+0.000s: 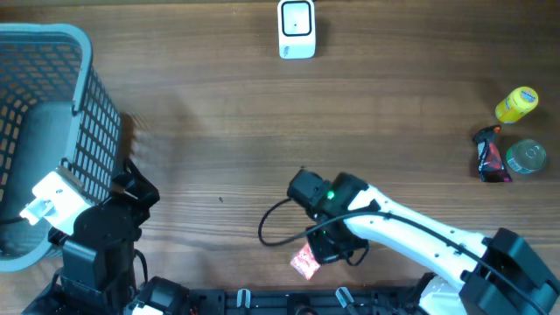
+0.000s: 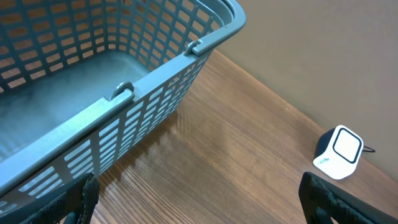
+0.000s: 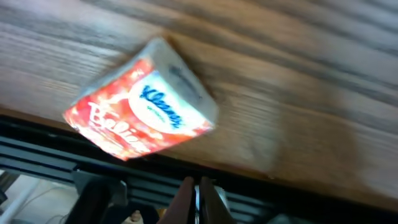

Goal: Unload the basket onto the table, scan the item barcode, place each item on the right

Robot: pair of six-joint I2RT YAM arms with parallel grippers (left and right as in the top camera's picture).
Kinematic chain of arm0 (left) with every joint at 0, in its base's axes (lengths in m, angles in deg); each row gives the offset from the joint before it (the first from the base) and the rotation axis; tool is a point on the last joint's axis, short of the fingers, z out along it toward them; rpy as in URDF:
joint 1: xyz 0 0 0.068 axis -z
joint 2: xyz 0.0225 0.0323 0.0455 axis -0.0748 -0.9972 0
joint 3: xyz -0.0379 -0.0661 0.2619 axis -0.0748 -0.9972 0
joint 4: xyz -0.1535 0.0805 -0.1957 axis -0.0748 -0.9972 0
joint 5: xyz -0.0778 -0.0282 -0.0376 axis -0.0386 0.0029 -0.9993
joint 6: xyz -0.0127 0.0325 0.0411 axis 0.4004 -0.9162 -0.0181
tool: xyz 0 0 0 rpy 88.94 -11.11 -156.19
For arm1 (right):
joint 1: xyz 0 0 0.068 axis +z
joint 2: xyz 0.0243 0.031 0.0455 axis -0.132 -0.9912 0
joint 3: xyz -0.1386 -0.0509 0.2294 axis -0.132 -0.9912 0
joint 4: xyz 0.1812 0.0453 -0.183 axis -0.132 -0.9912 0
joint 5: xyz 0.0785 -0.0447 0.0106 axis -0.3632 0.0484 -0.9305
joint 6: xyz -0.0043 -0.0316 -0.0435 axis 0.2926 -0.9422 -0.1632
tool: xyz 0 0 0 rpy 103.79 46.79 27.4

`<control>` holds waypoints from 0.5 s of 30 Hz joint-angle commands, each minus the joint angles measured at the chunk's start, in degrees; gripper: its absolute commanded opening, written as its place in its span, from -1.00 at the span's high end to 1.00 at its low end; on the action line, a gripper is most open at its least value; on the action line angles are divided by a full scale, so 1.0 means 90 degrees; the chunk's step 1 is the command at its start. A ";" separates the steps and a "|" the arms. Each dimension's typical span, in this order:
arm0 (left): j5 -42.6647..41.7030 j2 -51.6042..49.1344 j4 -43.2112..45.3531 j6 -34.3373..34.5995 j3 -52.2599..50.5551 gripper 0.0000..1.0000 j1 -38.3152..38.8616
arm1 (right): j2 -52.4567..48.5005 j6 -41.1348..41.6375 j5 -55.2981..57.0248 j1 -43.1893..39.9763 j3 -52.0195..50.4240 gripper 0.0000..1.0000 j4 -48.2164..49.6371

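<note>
— Pinched tight, the right gripper (image 3: 196, 190): its two tips meet with nothing between them, and the tissue pack (image 3: 142, 106) lies just past them on the wood.
— So it holds nothing?
— Nothing I can see. The pack lies flat and skewed at the very near edge of the table (image 3: 298, 93), brand side up. No barcode shows on that face.
— What worries you?
— That edge. A nudge from clenched tips could push the pack over the lip and down among the rails below. The wrapper also looks soft, so a grab at one corner may slide off or crumple it.
— And the scanner?
— The scanner (image 1: 297, 29) stands at the far side, well apart from the pack. A long carry on a weak hold risks a drop. If the code is underneath, the pack must also be turned to face the window, or nothing reads.
— The other arm?
— The left gripper (image 2: 199, 186) hangs spread wide and empty beside the basket (image 2: 155, 74), out of the way. The bottle (image 1: 516, 103), can (image 1: 527, 157) and dark packet (image 1: 490, 159) lie far off to the right.
</note>
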State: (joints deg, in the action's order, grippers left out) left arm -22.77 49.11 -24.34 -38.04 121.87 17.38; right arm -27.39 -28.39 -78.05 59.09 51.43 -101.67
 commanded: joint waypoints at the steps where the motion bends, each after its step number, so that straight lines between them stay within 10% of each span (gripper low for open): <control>1: -0.0002 0.0029 -0.0005 0.0107 -0.0015 -1.00 -0.0041 | 0.0080 0.0338 -0.0520 0.0330 -0.0236 0.91 0.0437; 15: -0.0002 0.0029 -0.0005 0.0107 -0.0015 -1.00 -0.0041 | 0.0080 0.0971 -0.0736 0.1032 -0.1064 0.91 0.1360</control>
State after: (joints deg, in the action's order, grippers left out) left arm -22.80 49.11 -24.42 -38.04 121.89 17.38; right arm -27.42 -20.63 -82.62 68.10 43.12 -91.90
